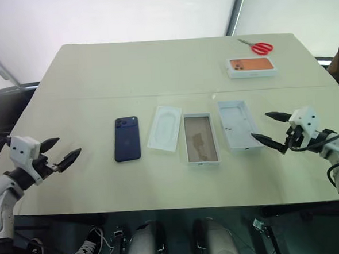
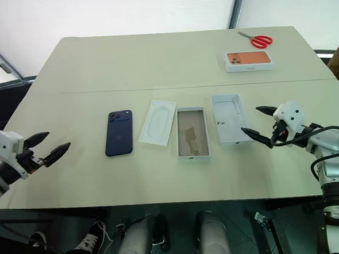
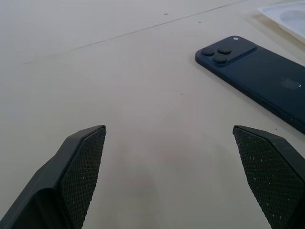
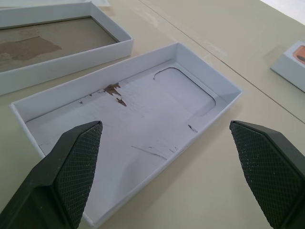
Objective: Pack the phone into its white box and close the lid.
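Navy phone [image 1: 127, 139] lies flat on the table [image 1: 86, 74], left of insert [image 1: 164, 128], box [image 1: 201, 139] and lid [image 1: 238, 125]. Nothing packed yet.

Left wrist view: left gripper [image 3: 181, 176] wide open, empty, near the phone; bare table around it. Next, I judge: grasp it by its long edges.

Right wrist view: right gripper [image 4: 164, 174] wide open, empty, facing the lid.

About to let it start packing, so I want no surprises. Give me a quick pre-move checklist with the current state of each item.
1. Phone lies flat on the table, nothing on it: ok.
2. Left gripper fingers open, empty: ok.
3. Right gripper fingers open, empty: ok.
4. White box open side up, nothing inside: ok.
5. Lid lies apart, beside the box: ok.
6. Moulded insert lies between phone and box: ok.
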